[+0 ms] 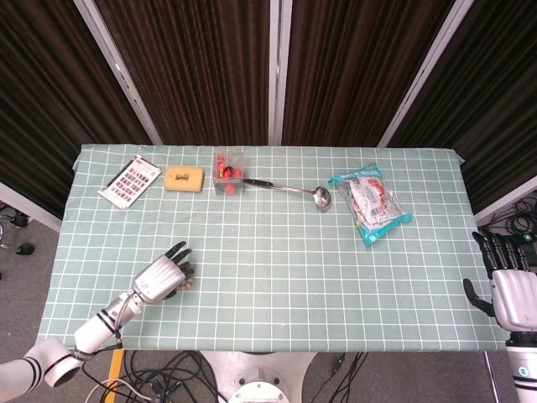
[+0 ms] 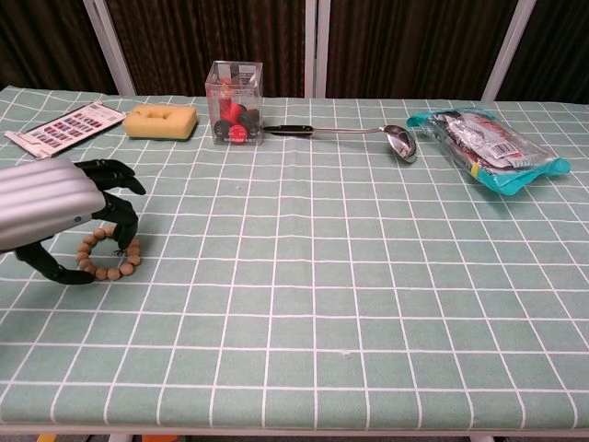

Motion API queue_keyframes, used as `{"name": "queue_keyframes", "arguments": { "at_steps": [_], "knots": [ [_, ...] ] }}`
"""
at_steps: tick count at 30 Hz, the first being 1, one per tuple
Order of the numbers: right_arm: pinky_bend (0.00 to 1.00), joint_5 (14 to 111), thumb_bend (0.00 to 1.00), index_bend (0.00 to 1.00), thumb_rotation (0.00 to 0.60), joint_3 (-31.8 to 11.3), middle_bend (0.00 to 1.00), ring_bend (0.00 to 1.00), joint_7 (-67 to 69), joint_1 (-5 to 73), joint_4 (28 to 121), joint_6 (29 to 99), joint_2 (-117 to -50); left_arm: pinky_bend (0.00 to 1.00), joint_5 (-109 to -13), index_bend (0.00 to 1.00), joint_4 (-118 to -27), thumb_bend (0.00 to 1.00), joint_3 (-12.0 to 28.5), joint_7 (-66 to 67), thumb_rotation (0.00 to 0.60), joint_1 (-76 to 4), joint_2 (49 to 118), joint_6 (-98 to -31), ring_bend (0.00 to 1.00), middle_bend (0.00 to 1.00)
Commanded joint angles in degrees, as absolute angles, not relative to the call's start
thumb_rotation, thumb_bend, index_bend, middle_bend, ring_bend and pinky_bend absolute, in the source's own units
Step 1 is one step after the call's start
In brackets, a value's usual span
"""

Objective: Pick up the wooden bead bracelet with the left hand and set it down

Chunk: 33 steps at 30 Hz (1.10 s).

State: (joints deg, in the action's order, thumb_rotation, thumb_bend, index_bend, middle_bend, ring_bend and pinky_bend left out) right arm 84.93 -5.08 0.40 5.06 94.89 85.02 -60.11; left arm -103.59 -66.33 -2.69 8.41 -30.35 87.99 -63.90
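Wooden bead bracelet (image 2: pixel 110 254): flat on the desk (image 2: pixel 368 276), not yet lifted; left hand (image 2: pixel 55 214) over it, fingers (image 2: pixel 122 221) curling around the beads, grasp unconfirmed; pickup and set-down outstanding.

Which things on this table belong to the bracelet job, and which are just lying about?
Job:
bead bracelet
left hand, fingers around the bracelet, not lifted

Lying about:
ladle
sponge
clear box
snack packet
card
right hand, off the table
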Motion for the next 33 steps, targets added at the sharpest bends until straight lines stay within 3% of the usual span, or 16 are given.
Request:
{"name": "queue_keyframes", "arguments": {
  "at_steps": [1,33],
  "knots": [
    [0.00,84.90,0.29,0.00,0.600,-5.05,0.03,0.00,0.46,5.09,94.89,84.90,-60.17,0.12,-102.91,0.50,-66.14,0.18,-3.02,9.19,0.600,-30.02,88.08,-64.14,0.15,0.48],
    [0.00,84.86,0.29,0.00,0.600,-4.71,0.03,0.00,1.33,4.85,95.09,84.57,-60.22,0.12,-98.09,0.52,-63.46,0.26,-5.54,10.04,0.600,-30.37,90.17,-62.15,0.18,0.50]
  ]
}}
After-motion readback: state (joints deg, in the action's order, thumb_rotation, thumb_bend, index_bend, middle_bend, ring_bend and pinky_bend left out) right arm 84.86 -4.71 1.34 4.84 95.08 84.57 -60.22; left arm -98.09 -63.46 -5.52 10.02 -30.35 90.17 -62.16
